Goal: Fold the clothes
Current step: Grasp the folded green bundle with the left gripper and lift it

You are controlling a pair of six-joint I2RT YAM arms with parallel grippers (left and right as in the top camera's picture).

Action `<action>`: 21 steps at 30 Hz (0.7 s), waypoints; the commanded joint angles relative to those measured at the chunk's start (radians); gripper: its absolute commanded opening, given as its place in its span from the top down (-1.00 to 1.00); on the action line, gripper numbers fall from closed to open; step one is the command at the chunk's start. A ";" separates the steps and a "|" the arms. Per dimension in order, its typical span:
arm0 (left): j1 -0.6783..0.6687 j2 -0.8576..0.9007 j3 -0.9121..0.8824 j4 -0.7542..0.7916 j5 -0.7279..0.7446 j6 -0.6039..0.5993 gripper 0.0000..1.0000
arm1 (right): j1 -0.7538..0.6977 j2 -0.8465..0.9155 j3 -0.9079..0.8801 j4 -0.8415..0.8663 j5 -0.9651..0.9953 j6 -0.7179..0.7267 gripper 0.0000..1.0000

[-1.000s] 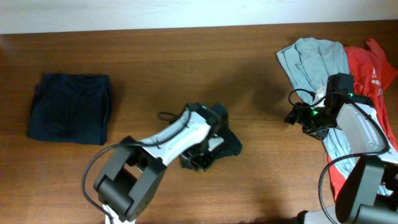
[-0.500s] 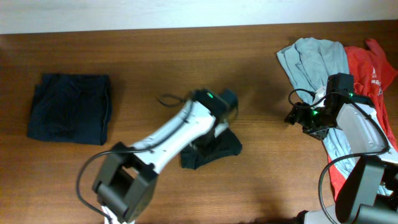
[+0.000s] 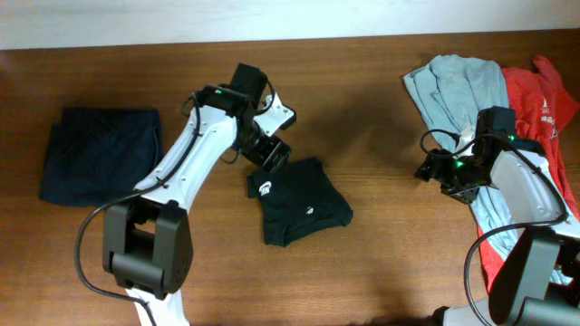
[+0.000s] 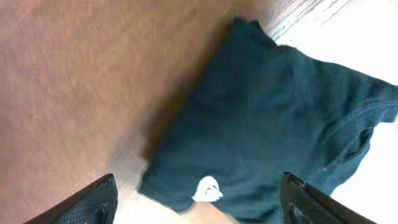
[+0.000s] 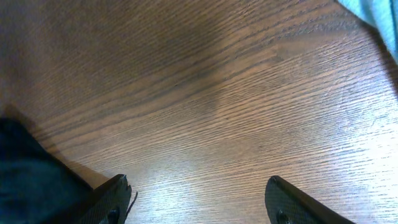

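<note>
While the left pincer (image 3: 269,156) hovers wide and empty at its 11 o'clock, the black garment (image 3: 304,204) lies bunched mid-way across the desk (image 3: 381,263); the right pincer (image 3: 433,170), at its 3 o'clock, is equally wide and empty.

The table (image 3: 381,254) is warm brown wood with fine darker grain streaking through it. The black garment (image 3: 317,195) is plain apart from small white logos (image 3: 265,188). The navy garment (image 3: 101,156) is dark and unpatterned. The pale blue-grey garment (image 3: 462,86) is a soft, even shade, and the red garment (image 3: 530,91) is bright, with a little white print on it. The left arm (image 3: 195,149) and right arm (image 3: 526,186) are white with black joints, each dotted with a tiny green light (image 3: 217,91).
</note>
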 commanded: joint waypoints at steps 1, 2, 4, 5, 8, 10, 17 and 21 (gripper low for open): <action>0.008 0.050 0.006 0.011 0.061 0.181 -0.74 | -0.001 -0.002 0.004 -0.001 -0.014 0.002 -0.49; 0.008 0.066 0.006 0.011 0.061 0.195 -0.74 | -0.001 -0.002 0.004 -0.001 -0.018 0.002 -0.49; 0.008 0.105 0.006 0.012 0.061 0.230 -0.74 | -0.001 -0.002 0.004 -0.002 -0.033 0.002 -0.49; 0.008 0.126 0.006 0.018 0.061 0.254 -0.73 | -0.001 -0.002 0.004 -0.001 -0.037 0.002 -0.49; 0.008 0.164 0.006 0.042 0.062 0.266 -0.74 | -0.001 -0.002 0.004 -0.001 -0.036 0.002 -0.49; 0.006 0.184 0.006 0.045 0.071 0.275 -0.74 | -0.001 -0.002 0.004 -0.001 -0.036 0.002 -0.49; 0.005 0.206 0.006 -0.021 0.216 0.276 -0.51 | -0.001 -0.002 0.004 -0.005 -0.036 0.002 -0.49; 0.005 0.206 0.006 -0.097 0.297 0.276 -0.29 | -0.001 -0.002 0.004 -0.008 -0.036 0.002 -0.48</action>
